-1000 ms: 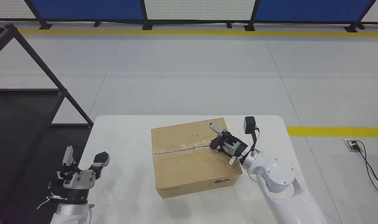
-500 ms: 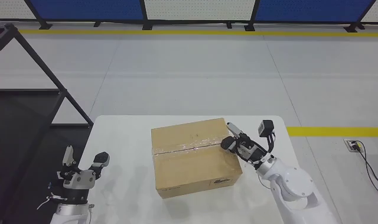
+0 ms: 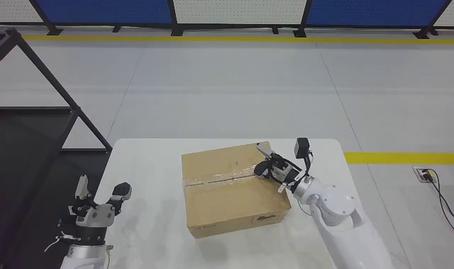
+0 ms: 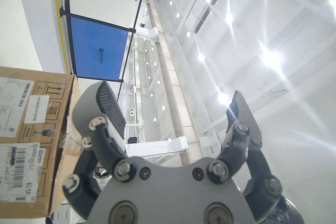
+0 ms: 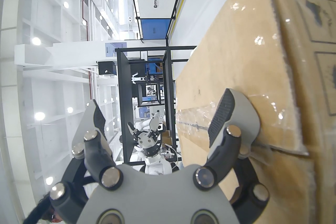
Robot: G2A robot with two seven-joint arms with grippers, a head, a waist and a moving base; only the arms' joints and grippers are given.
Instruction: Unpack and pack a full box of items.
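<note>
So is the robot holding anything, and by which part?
Nothing is held. The right end effector is open, with one finger against the top of the box, not clamping it. The left end effector is open and empty.

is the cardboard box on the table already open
No, the cardboard box is shut on top, with clear tape running along its seam.

A white table [image 3: 142, 162], a black metal rack [image 3: 32, 155] beside it, blue partition panels [image 3: 99, 3] behind.
</note>
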